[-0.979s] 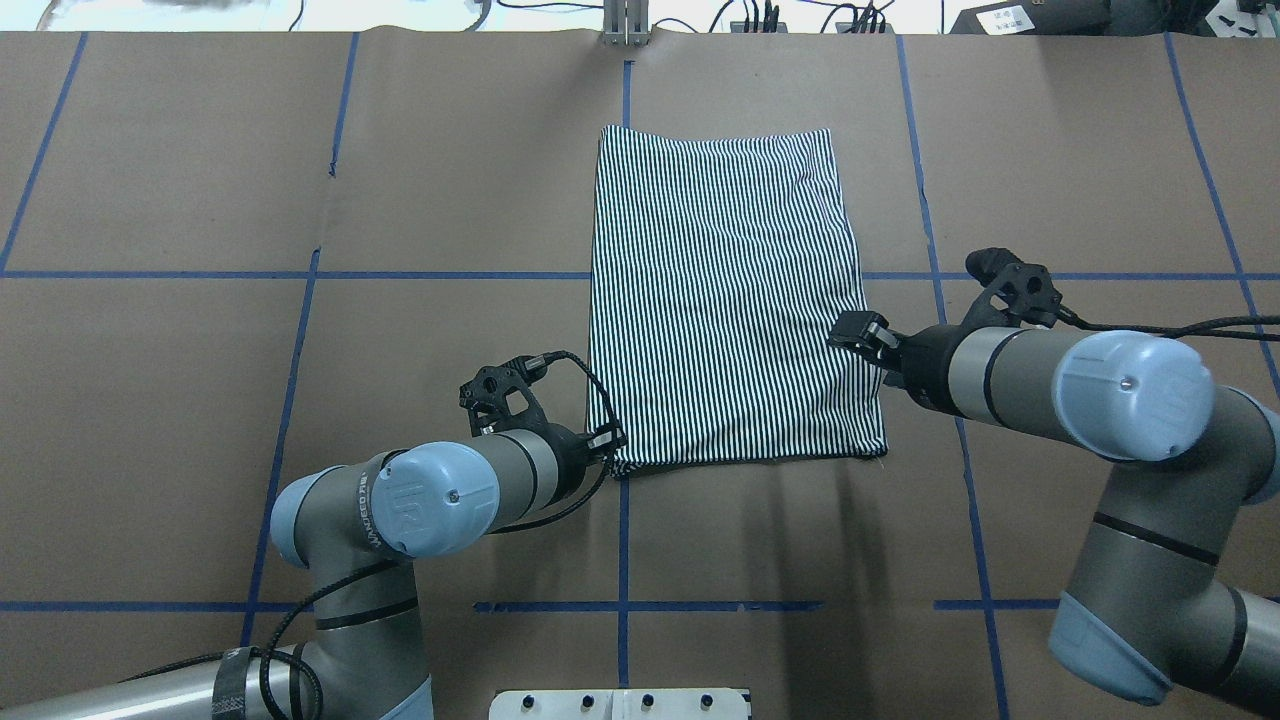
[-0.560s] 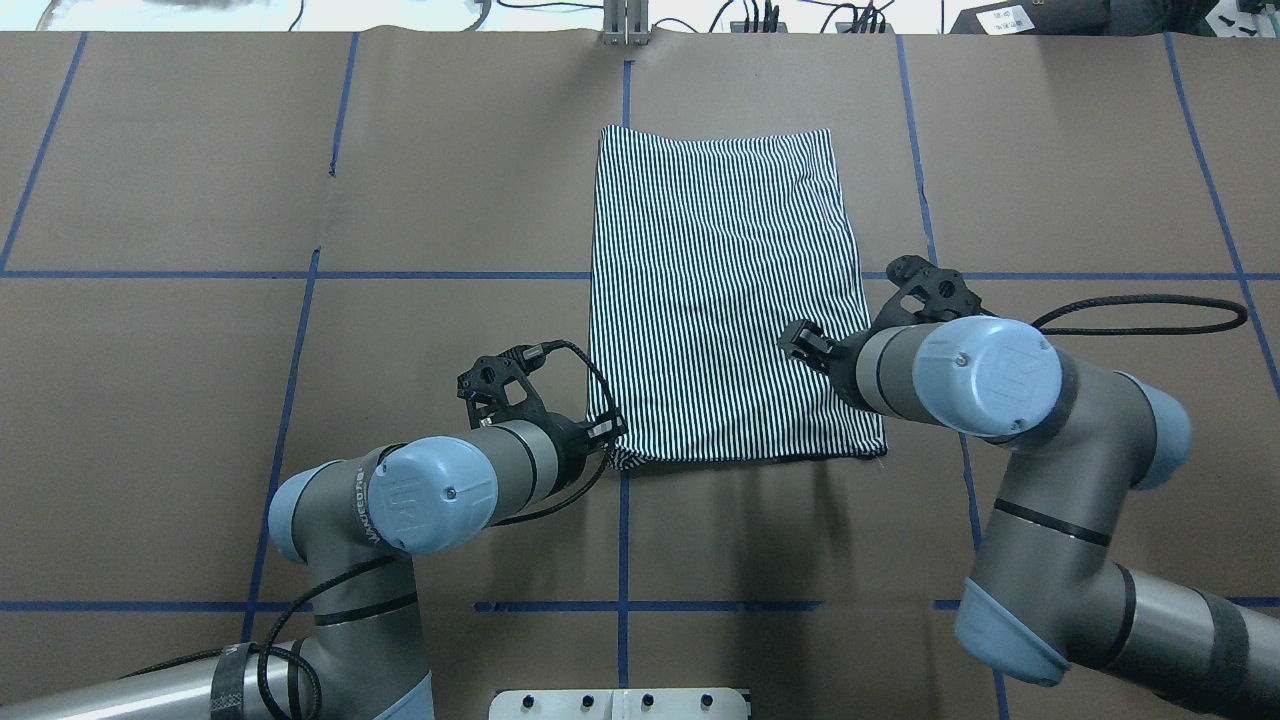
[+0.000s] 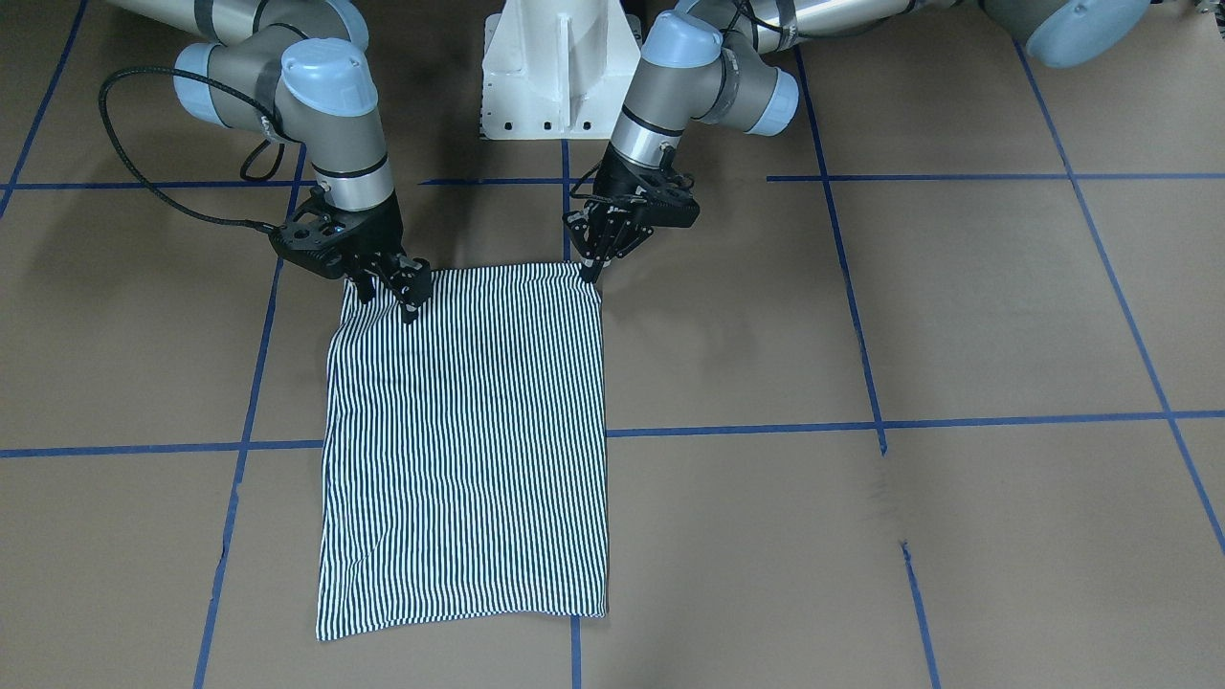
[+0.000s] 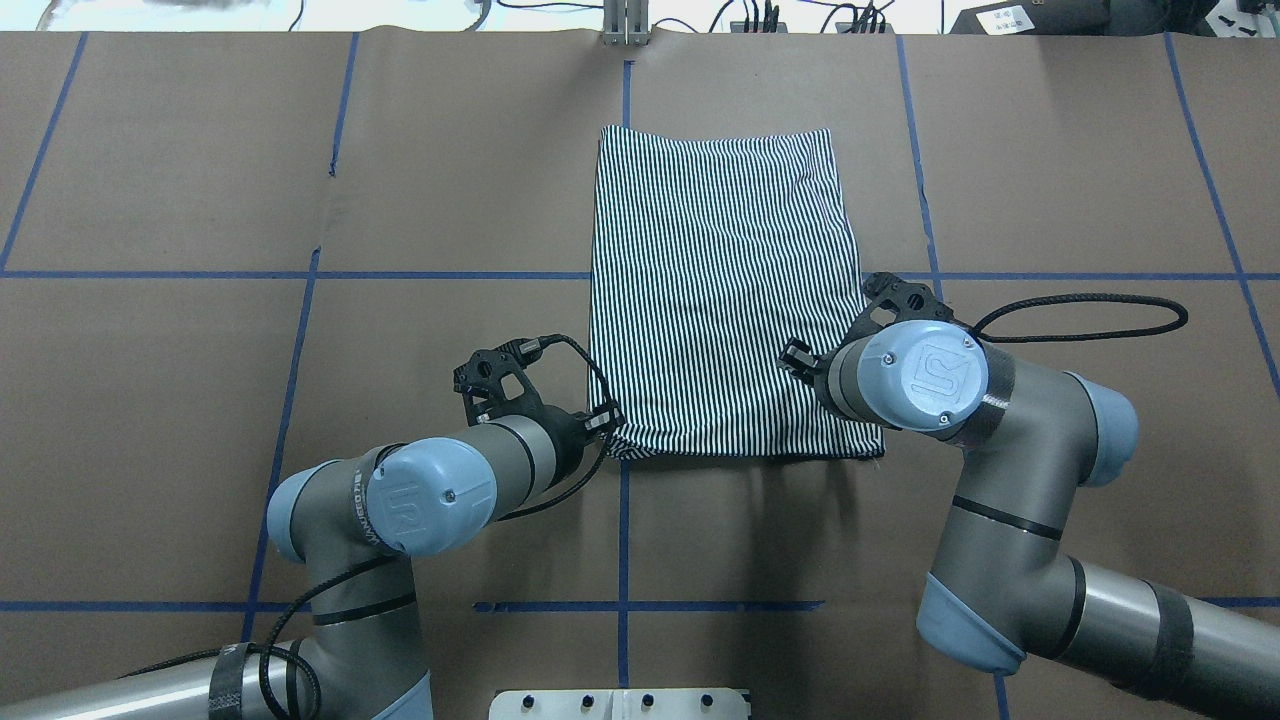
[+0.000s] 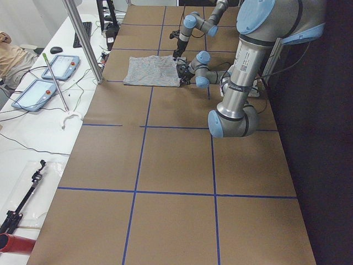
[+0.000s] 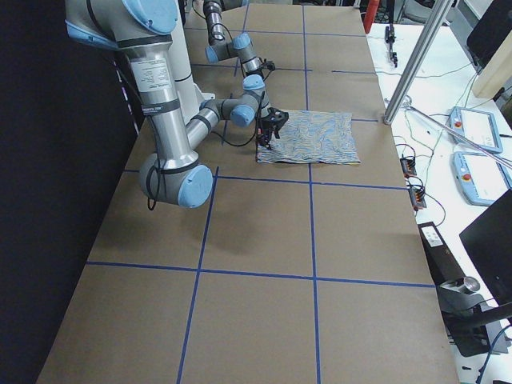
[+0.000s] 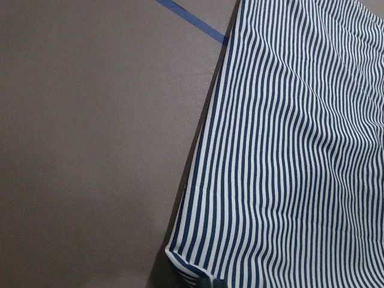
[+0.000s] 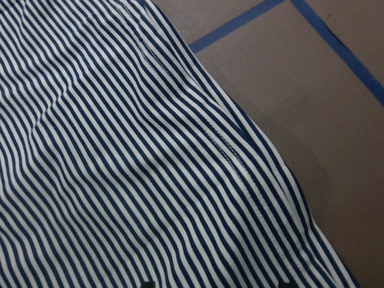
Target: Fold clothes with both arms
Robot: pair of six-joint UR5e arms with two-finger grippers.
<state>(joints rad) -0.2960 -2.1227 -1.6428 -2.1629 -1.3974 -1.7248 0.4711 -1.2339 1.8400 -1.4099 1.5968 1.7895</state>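
Left gripper: jaws appear to be pinching the shirt's near-left corner, tips drawn to a point there. The pinch itself is hard to see, since the left wrist view is showing only a dark sliver under the corner. That corner is sitting slightly puckered, raised off the table.

Right gripper: jaws are standing wide, holding nothing. Two dark fingertips are showing well apart at the bottom of the right wrist view, with striped cloth between them. It is hovering over the cloth just inside the near-right corner, the hem running past alongside.

Shirt is lying flat mid-table in front of the base. It is already folded to a tall rectangle (collar, placket and sleeves all tucked out of sight) and is crossing a blue tape line.

Why so, my reading: both grippers are working the edge nearest the robot, one per corner. That way the edge can be lifted evenly and carried toward the far edge for a halving fold. Left is holding its corner; right is lining up before closing. A lopsided grab would skew the fold.

Writing: a UR mark is showing on the right arm's blue cap. Lettering along the left arm is too small to read. No label is showing on the shirt.
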